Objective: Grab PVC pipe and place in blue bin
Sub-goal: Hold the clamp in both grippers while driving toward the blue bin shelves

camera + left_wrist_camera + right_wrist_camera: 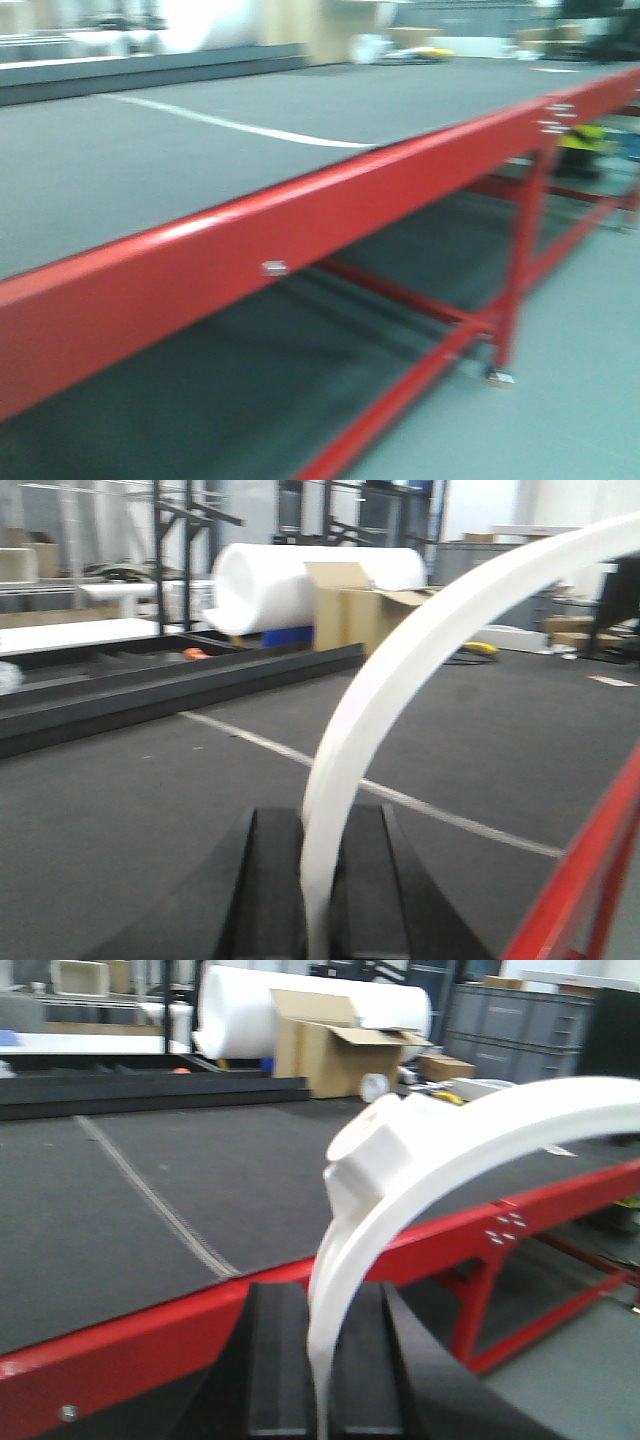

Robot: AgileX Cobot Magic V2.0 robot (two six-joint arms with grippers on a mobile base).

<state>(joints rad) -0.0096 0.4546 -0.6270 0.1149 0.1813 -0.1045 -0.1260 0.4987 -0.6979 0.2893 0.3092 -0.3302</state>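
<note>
Two claws are loaded: left gripper (318, 880) and right gripper (318, 1360) each pinch a white curved plastic PVC pipe (400, 650); release only above the blue bin (not visible).

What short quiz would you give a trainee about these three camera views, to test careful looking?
1. True or false: in the left wrist view, the left gripper is shut on a white curved PVC pipe that rises from between its fingers.
2. Choose one: in the right wrist view, what does the right gripper hold? A) a white arched piece; B) a cardboard box; C) nothing.
3. Fill in: the dark grey table surface is edged by a frame painted ____.

Key: 1 true; 2 A; 3 red.
</note>
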